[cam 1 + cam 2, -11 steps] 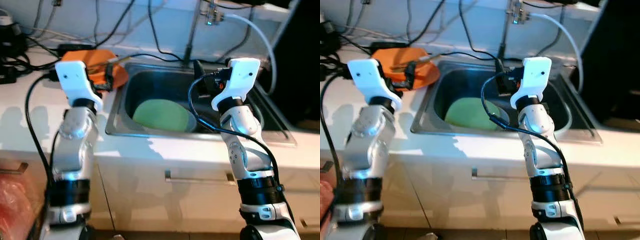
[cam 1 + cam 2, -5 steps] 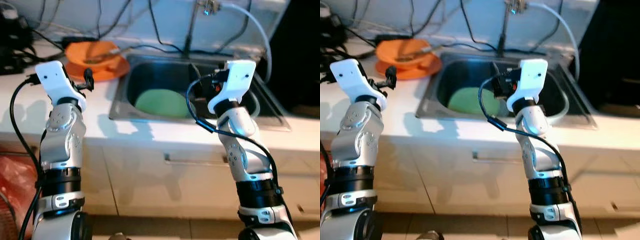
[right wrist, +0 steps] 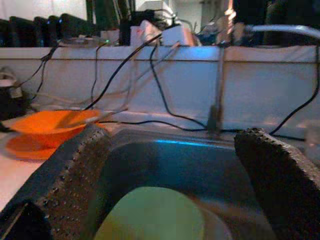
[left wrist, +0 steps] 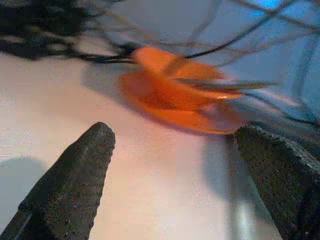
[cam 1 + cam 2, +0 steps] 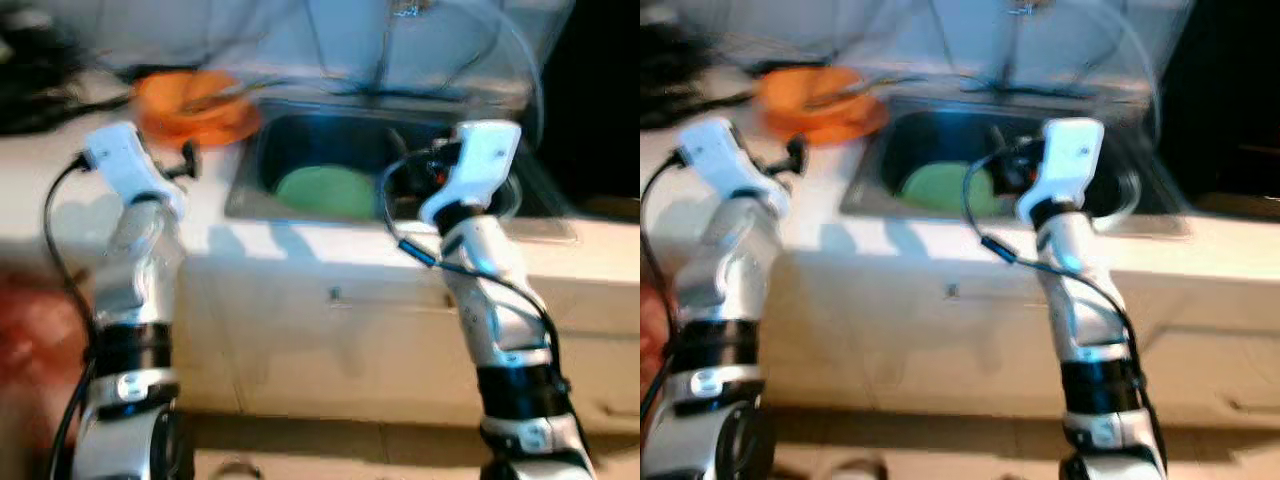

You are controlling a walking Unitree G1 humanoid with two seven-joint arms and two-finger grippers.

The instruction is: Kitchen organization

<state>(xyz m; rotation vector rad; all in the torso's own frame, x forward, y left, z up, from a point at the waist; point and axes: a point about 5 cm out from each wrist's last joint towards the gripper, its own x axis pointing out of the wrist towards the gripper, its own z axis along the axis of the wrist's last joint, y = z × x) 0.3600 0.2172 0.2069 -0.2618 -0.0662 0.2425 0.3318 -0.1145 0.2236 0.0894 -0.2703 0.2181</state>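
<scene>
A green plate (image 5: pixel 325 190) lies in the steel sink (image 5: pixel 265 150). An orange bowl (image 5: pixel 190 92) with a utensil across it sits on an orange plate on the white counter left of the sink. My left gripper (image 4: pixel 175 165) is open above the counter, its fingers (image 4: pixel 75 175) short of the orange bowl (image 4: pixel 175 82). My right gripper (image 3: pixel 170 165) is open at the sink's front edge, with the green plate (image 3: pixel 150 215) ahead of and below its fingers (image 3: pixel 280 170). Neither gripper holds anything.
Black cables (image 3: pixel 155 75) run along the white wall behind the sink, with a tap stem (image 3: pixel 217 95) and a pale hose (image 5: pixel 510 60). Dark clutter (image 5: pixel 40 90) sits at the counter's far left. White cabinet fronts (image 5: pixel 340 340) stand below the counter.
The camera has pulled back and the picture is blurred. The sink and bowl now sit higher in view and more cabinet front shows. Both grippers remain open.
</scene>
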